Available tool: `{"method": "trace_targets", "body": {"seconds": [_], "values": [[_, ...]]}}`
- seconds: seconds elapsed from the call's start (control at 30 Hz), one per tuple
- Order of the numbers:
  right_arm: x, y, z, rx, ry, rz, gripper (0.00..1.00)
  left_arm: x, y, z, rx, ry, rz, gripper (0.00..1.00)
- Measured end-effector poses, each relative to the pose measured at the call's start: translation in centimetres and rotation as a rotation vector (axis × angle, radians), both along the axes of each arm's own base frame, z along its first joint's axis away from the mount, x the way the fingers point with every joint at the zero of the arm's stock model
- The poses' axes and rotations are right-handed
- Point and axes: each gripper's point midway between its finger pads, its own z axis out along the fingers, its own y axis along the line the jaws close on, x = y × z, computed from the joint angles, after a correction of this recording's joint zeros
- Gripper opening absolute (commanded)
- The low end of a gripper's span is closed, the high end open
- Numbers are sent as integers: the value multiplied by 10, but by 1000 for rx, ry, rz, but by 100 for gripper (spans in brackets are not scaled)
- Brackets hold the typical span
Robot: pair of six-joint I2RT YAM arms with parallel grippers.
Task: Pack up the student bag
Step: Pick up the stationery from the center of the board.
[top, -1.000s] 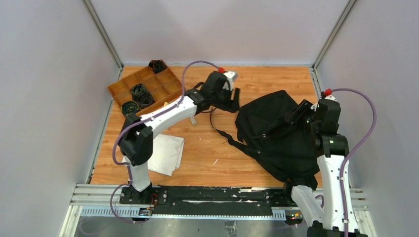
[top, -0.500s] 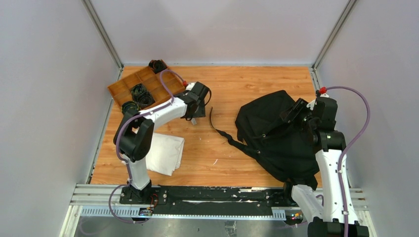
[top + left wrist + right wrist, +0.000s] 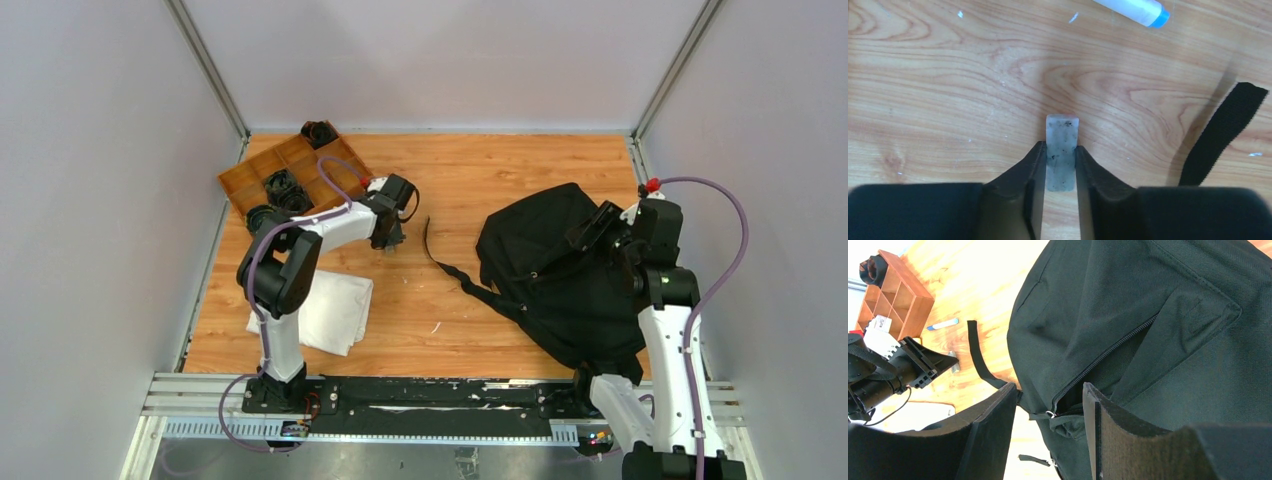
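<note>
The student bag is a large black backpack lying at the right of the table. Its zipper is partly open. My right gripper hovers over the bag's upper part, open and empty; in the right wrist view the zipper opening lies between its jaws. My left gripper points down at the table left of the bag's loose strap. In the left wrist view it is shut on a small grey-white block that rests on the wood.
A brown compartment tray with black coiled items stands at the back left. A folded white cloth lies front left. A white tube with a blue cap lies just beyond the block. The black strap lies to the right.
My left gripper has moved left from beside the bag to the small block and closed on it. The right gripper has stayed over the bag.
</note>
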Motion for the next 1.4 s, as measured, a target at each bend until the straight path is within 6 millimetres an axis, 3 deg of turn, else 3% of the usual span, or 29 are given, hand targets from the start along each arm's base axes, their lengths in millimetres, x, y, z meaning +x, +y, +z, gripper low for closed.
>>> {"method": "trace_targets", "body": {"seconds": [0.13,0.27,0.43,0.6,0.77,0.97,1.13,1.4], "values": [[-1,3,3,8,-10,16,56,0,-9,3,-34,-1,-58,15],[0,17,6,54,-15,86,55,-12,-31,18,-125,7,-186,10],[7,43,13,125,-46,209,58,-22,-76,79,-357,-67,-366,6],[4,92,11,208,-44,371,60,-34,-132,156,-644,-208,-565,3],[7,118,4,316,-7,394,60,-73,-176,193,-715,-292,-805,2],[11,140,-2,386,53,398,60,-108,-203,199,-714,-315,-985,1],[17,148,-12,430,107,379,55,-116,-208,197,-688,-335,-1047,1],[16,157,-9,470,106,393,42,-118,-208,198,-680,-345,-1075,1]]}}
